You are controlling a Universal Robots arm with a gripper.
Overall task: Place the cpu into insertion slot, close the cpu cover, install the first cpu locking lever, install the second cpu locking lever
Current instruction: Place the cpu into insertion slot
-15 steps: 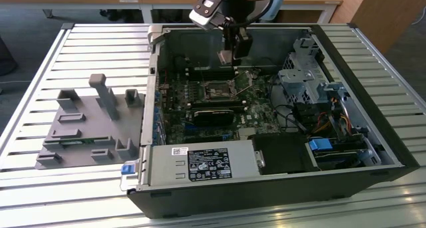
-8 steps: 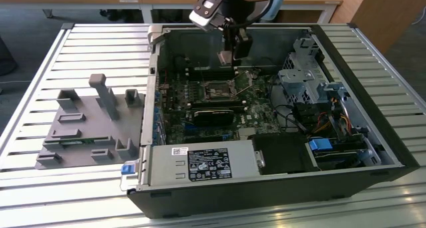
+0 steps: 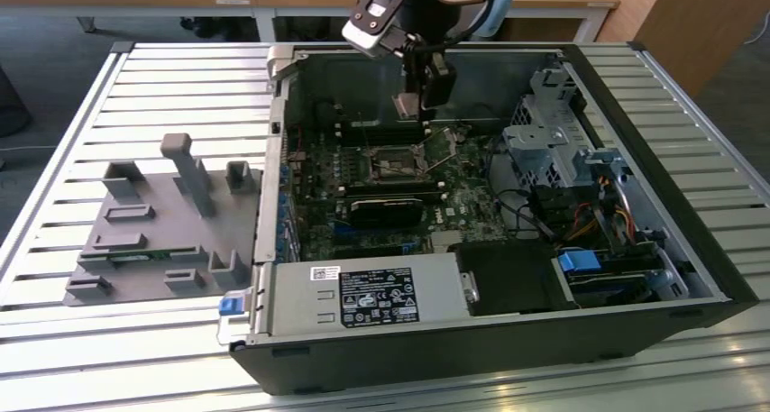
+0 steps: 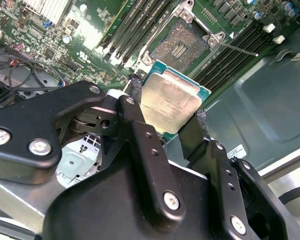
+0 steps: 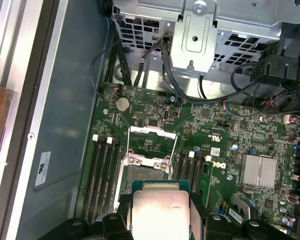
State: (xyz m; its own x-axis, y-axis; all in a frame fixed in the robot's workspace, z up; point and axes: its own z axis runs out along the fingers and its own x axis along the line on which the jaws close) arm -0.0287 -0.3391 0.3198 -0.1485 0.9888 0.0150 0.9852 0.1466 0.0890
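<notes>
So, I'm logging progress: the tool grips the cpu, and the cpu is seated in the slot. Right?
No. The tool grips the cpu, but the cpu is not seated: the second wrist view shows it held off the slot, which lies empty.

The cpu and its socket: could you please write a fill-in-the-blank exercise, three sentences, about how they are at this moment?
The gripper grips the cpu between its two black ___.
The insertion slot lies ___, with no chip in it.
The cpu cover is ___, not closed over the slot.
Missing words: fingers; empty; open.
</notes>
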